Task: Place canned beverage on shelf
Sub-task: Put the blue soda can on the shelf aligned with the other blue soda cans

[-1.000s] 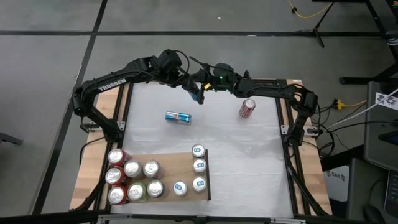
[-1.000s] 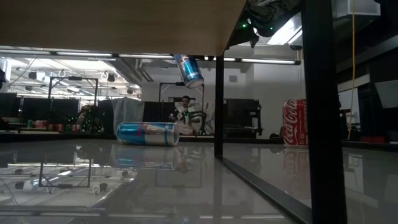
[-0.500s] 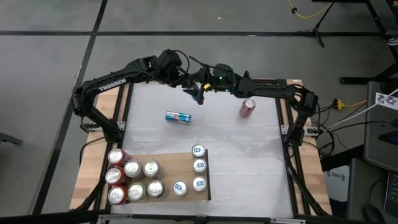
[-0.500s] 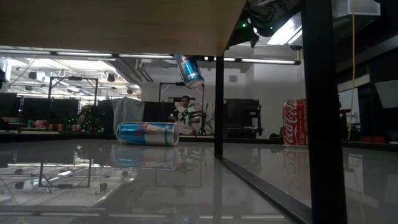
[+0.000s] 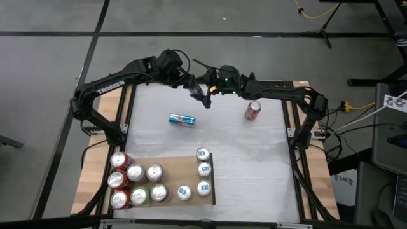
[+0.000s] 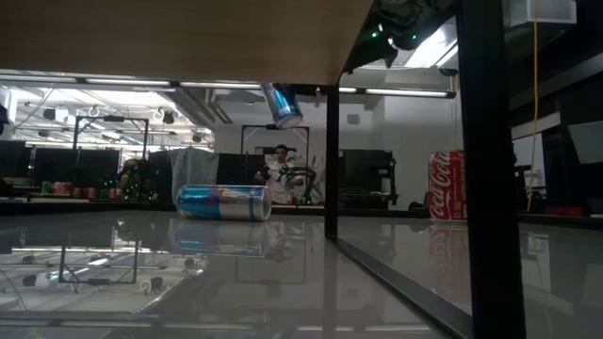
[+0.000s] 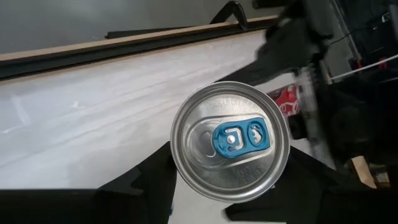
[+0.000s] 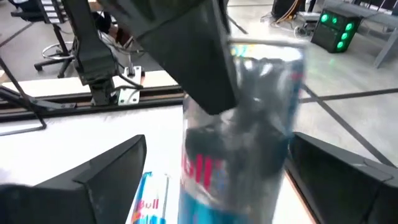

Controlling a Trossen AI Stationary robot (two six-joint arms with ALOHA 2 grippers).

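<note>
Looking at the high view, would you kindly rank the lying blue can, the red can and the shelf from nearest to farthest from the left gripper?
From the left gripper:
1. Lying blue can, mid-table.
2. Red can, right side.
3. Shelf, near edge, holding cans.

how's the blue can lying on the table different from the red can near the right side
The blue can lies on its side out on the white table; the red can stands close to the table's right edge, showing as upright in the low view. The blue can is blue and silver and looks slimmer; the red can is red with white script and looks wider. Both are drink cans that sit free on the table, not on the shelf, and no gripper touches them.
</note>
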